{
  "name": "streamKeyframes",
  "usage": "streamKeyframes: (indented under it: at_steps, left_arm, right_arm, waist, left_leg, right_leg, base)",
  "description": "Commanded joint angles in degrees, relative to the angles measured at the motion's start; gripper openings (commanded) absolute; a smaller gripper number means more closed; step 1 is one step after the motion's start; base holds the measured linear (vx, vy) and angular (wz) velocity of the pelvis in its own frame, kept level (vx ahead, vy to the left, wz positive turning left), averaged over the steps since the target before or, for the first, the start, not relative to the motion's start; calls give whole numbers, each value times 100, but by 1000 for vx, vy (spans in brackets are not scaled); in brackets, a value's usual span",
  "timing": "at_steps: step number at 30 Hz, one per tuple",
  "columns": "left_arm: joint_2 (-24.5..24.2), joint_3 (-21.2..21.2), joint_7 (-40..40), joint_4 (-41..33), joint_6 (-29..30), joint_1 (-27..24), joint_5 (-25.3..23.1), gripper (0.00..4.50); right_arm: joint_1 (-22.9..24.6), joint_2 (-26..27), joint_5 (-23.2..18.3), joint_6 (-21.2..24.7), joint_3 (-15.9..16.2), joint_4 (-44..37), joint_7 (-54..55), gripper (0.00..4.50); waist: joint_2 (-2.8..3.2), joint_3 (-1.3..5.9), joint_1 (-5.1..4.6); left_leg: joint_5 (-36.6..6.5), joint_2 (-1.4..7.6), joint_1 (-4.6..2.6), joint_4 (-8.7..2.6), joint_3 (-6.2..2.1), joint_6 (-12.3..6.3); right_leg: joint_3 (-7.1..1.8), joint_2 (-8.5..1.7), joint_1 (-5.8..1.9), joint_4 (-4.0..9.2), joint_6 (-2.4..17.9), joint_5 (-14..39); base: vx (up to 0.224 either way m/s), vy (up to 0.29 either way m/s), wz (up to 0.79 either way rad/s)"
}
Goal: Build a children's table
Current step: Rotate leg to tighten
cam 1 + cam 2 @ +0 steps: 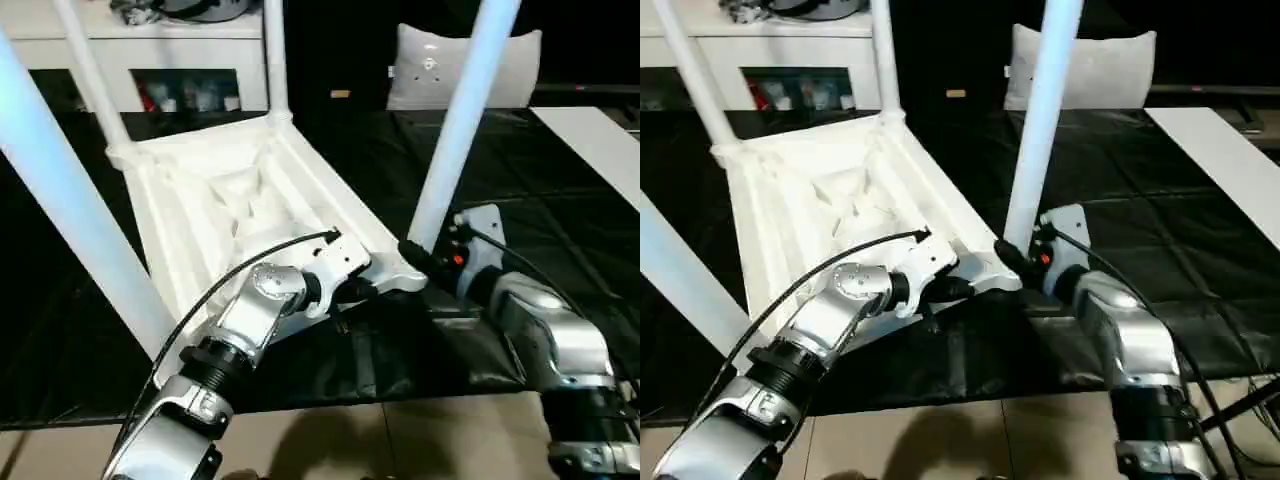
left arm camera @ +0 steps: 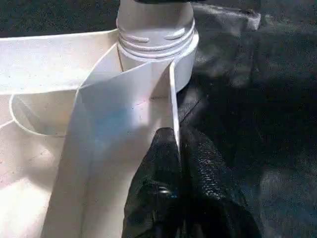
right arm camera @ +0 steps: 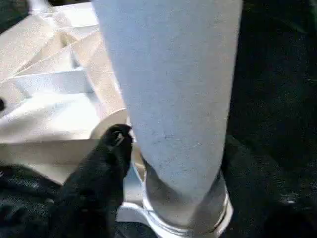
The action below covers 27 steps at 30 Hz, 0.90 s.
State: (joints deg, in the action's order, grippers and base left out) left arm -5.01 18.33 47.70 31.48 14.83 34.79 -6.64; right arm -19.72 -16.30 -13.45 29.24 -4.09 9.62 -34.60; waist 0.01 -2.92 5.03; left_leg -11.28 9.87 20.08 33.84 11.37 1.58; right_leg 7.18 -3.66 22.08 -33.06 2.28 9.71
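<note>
The children's table lies upside down on a black mat, its X-ribbed white tabletop (image 1: 225, 195) facing up. Legs rise from its corner sockets: two at the back (image 1: 95, 75) (image 1: 272, 60), one close at the left (image 1: 70, 210), and one at the near right corner (image 1: 460, 120). My left gripper (image 2: 177, 136) is shut on the thin rim wall of the tabletop, just short of the near right socket (image 2: 156, 44). My right gripper (image 1: 425, 258) is down at the foot of the near right leg (image 3: 168, 89), right against it where it enters the socket.
A white cabinet (image 1: 150, 50) with glass doors stands behind the table. A white cushion (image 1: 500, 70) sits at the back right, and a white board (image 1: 600, 140) lies at the far right. The black mat (image 1: 560, 220) ends at beige floor (image 1: 400, 440) near me.
</note>
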Motion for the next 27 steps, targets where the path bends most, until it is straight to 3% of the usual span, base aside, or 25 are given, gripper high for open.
streamKeyframes:
  at_steps: [1, 5, 9, 11, 13, 18, 23, 27]
  left_arm:
    - [-116, 193, 351, -36, -485, 105, -24, 0]
    - [-375, 250, 709, -52, -583, 79, 10, 0]
    - [-780, 411, 1473, -8, -1111, 88, 65, 0]
    - [-991, 525, 1869, 73, -1467, 123, 82, 0]
    - [-1064, 573, 2046, 95, -1581, 138, 94, 0]
    - [-1295, 849, 2974, -86, -1968, 133, 218, 0]
    - [-1350, 952, 3228, -138, -2169, 132, 242, 0]
    - [-1399, 995, 3360, -120, -2308, 141, 236, 0]
  right_arm:
    - [70, -155, -278, -145, 163, -159, -591, 338]
    - [161, -565, -405, -255, 184, -222, -1278, 371]
    - [268, -1261, -459, -243, 333, -276, -2241, 405]
    - [302, -1620, -539, -193, 434, -325, -2743, 426]
    - [294, -1731, -544, -213, 480, -330, -2895, 441]
    - [266, -2014, -488, -630, 816, -325, -3679, 441]
    - [250, -2030, -666, -571, 908, -306, -3983, 396]
    - [311, -2067, -880, -382, 1040, -417, -4306, 362]
  waist:
    - [-68, 354, 44]
    - [-64, 351, 64]
    - [-72, 362, 106]
    - [-77, 366, 179]
    - [-88, 359, 194]
    - [-91, 354, 273]
    - [-82, 371, 361]
    - [-92, 366, 379]
  left_leg:
    - [-898, 381, -49, -353, -212, -395]
    - [-960, 410, -55, -362, -225, -372]
    - [-880, 421, -49, -356, -222, -418]
    - [-798, 422, -40, -347, -211, -470]
    - [-795, 420, -41, -344, -199, -476]
    - [-887, 441, -65, -350, -199, -400]
    - [-848, 477, -72, -354, -205, -365]
    - [-852, 467, -57, -354, -202, -401]
  right_leg:
    - [-395, -652, -276, 538, 469, 2188]
    - [-391, -646, -271, 532, 419, 2241]
    - [-407, -655, -283, 492, 495, 2023]
    - [-409, -655, -287, 462, 511, 1933]
    - [-404, -653, -277, 470, 512, 1967]
    - [-397, -663, -254, 484, 488, 2230]
    - [-410, -683, -253, 432, 619, 1962]
    - [-408, -685, -266, 439, 581, 2032]
  base:
    - [0, 0, 0]
    - [0, 0, 0]
    - [0, 0, 0]
    - [0, 0, 0]
    - [0, 0, 0]
    - [0, 0, 0]
    - [0, 0, 0]
    - [0, 0, 0]
